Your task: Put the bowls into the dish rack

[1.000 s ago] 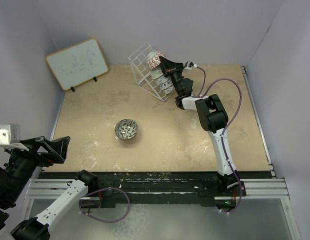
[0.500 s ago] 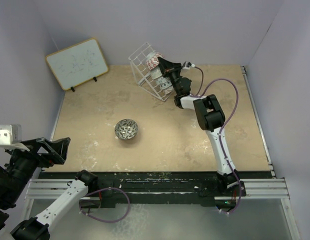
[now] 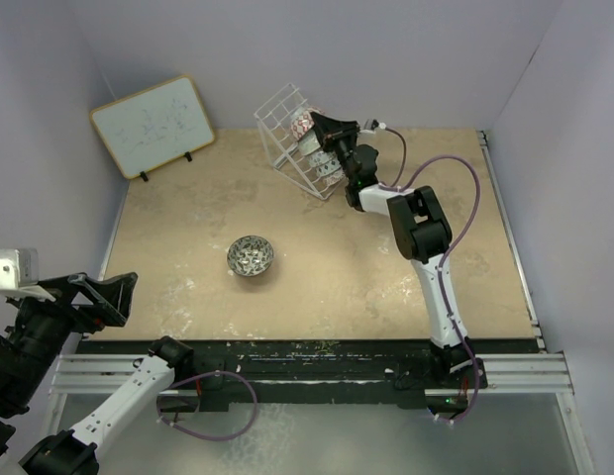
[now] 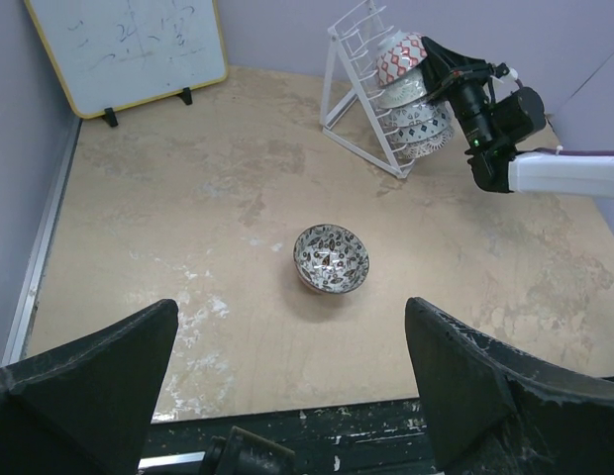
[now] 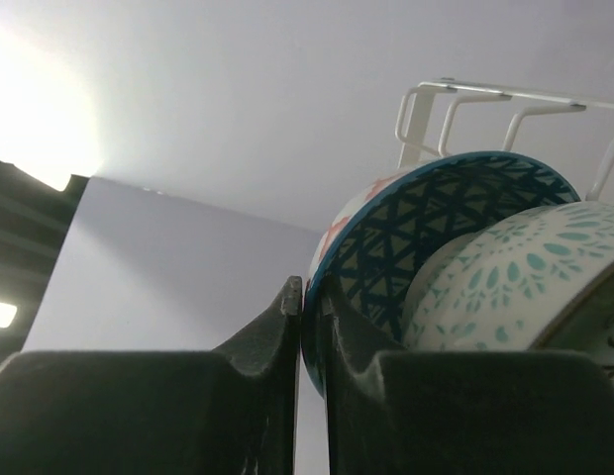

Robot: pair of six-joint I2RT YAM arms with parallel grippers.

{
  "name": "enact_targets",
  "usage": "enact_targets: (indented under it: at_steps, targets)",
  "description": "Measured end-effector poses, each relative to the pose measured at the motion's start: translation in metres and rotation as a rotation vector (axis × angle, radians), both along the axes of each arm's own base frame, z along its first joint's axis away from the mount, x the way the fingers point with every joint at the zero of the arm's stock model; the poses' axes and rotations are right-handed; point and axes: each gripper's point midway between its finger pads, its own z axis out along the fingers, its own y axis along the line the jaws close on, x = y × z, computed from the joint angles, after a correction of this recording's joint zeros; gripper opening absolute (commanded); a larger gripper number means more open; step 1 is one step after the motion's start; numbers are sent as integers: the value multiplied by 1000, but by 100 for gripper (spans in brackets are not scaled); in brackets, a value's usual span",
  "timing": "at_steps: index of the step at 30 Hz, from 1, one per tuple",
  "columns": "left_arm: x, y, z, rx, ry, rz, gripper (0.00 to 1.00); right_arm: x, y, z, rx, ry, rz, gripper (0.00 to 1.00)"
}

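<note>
**Right gripper pinching a bowl rim at the rack; one bowl sitting out on the table**

The right gripper [image 5: 309, 289] is keeping its fingers [image 5: 272, 336] almost together, clamping the thin rim of the light blue bowl [image 5: 436, 228] between them. That bowl is standing on edge in the dish rack [image 3: 285, 134], pressing close behind the pale green-white bowl [image 5: 515, 277] and sitting highest in the row, its outside red-pink. More patterned bowls are leaning in the rack below these, white with dark patterns. The rack is tilting back at the far side of the table [image 3: 337, 292], with the right arm reaching out to it, bent at the elbow.

The left gripper [image 4: 290, 304] is hanging above the near left edge of the table, its fingers [image 4: 89, 386] standing wide apart and holding nothing. The grey-silver bowl [image 4: 331, 258] is resting upright near the middle of the table, well apart from the rack. A whiteboard [image 3: 153, 126] is leaning against the far left wall.
</note>
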Motion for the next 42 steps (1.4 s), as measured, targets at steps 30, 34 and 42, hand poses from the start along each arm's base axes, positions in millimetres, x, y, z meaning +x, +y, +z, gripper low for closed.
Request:
enact_targets:
  at_steps: [30, 34, 42]
  targets:
    - [-1, 1, 2, -3, -7, 1, 99, 8, 4, -11, -184, 237, -64, 43]
    - [-1, 1, 2, -3, -7, 2, 99, 8, 2, -12, -205, 259, -72, 44]
    - [-1, 1, 2, -3, -7, 4, 99, 3, -4, -13, -239, 302, -91, 44]
